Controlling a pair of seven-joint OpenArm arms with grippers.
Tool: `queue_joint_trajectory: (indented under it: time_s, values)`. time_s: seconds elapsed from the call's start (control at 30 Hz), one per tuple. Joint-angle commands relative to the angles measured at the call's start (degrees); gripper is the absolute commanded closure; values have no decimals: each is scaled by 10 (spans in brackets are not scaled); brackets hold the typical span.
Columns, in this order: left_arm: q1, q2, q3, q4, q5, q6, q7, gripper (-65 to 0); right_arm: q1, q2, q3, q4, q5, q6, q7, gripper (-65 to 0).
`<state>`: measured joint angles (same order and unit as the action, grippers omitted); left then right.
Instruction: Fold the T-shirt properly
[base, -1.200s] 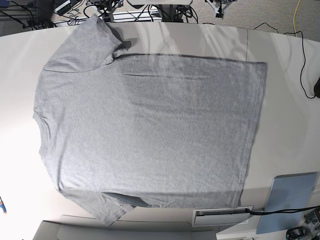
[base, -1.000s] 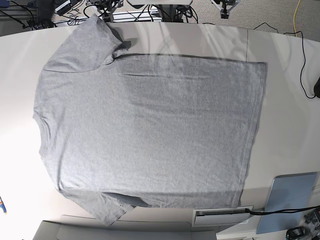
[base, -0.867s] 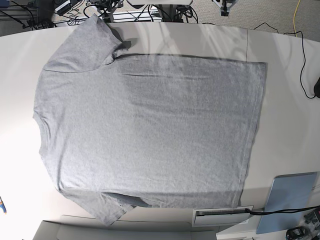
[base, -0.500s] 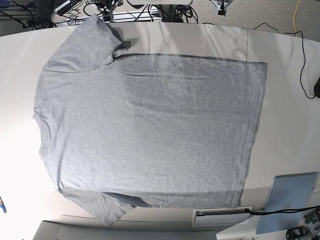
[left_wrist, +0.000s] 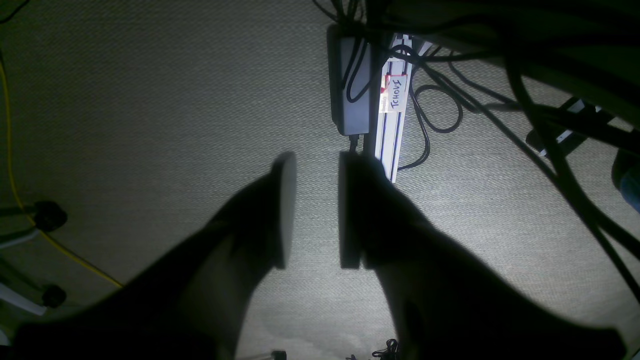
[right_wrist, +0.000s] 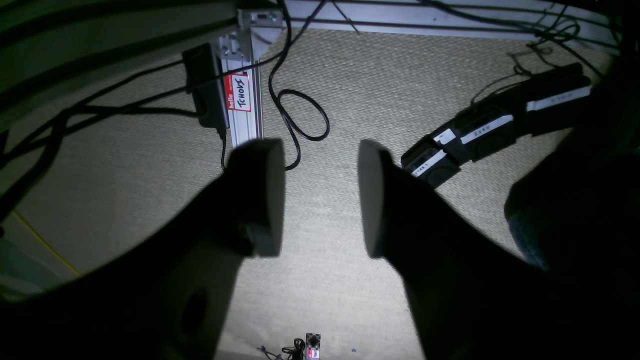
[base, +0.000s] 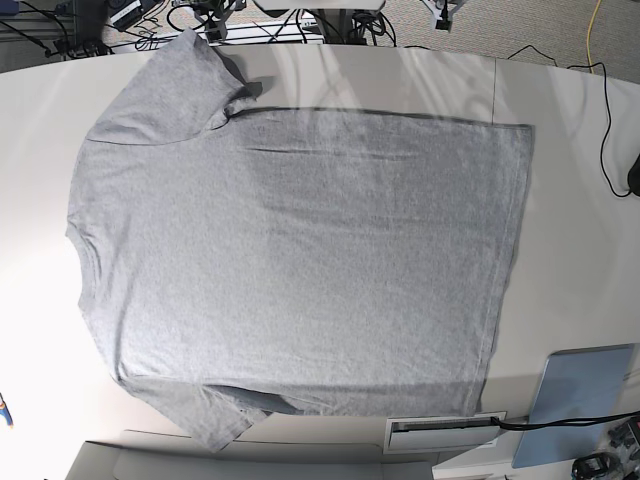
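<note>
The T-shirt (base: 300, 255) lies flat on the desk (base: 570, 200), plain side up, covering most of its middle. Its collar end is toward the left edge and its hem toward the right. One sleeve reaches the far edge near the far-left corner, and the other sleeve reaches the near edge. A blue panel (base: 578, 400) sits at the near-right corner, apart from the shirt.

My left gripper (left_wrist: 315, 210) hangs over carpet (left_wrist: 150, 100), off the desk, its fingers a narrow gap apart with nothing between them. My right gripper (right_wrist: 320, 197) also hangs over carpet, its fingers set wider and holding nothing. Cables (right_wrist: 300, 115) lie on the floor below both.
</note>
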<state>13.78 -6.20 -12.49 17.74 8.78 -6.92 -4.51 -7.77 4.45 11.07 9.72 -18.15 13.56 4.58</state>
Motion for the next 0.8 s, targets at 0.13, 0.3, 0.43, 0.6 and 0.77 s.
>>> queue_joint_trajectory:
  time_s: [0.13,0.3,0.43,0.6,0.77]
  values:
    - [5,-2,0,1,0,0,0,-166,-2,3,-1,0,-3,3,5,-236]
    - [5,-2,0,1,0,0,0,-166,-2,3,-1,0,-3,3,11,-236]
    - [6,-2,0,1,0,-1,-4,-166,-2,3,-1,0,-3,3,12,-236]
    - [22,-2,0,13,2,-12,-11,-166,-12,6,-1,1,-3,3,13,-236]
    - [69,-2,0,75,2,-22,-10,-166,-31,23,-1,1,-3,3,21,-236]
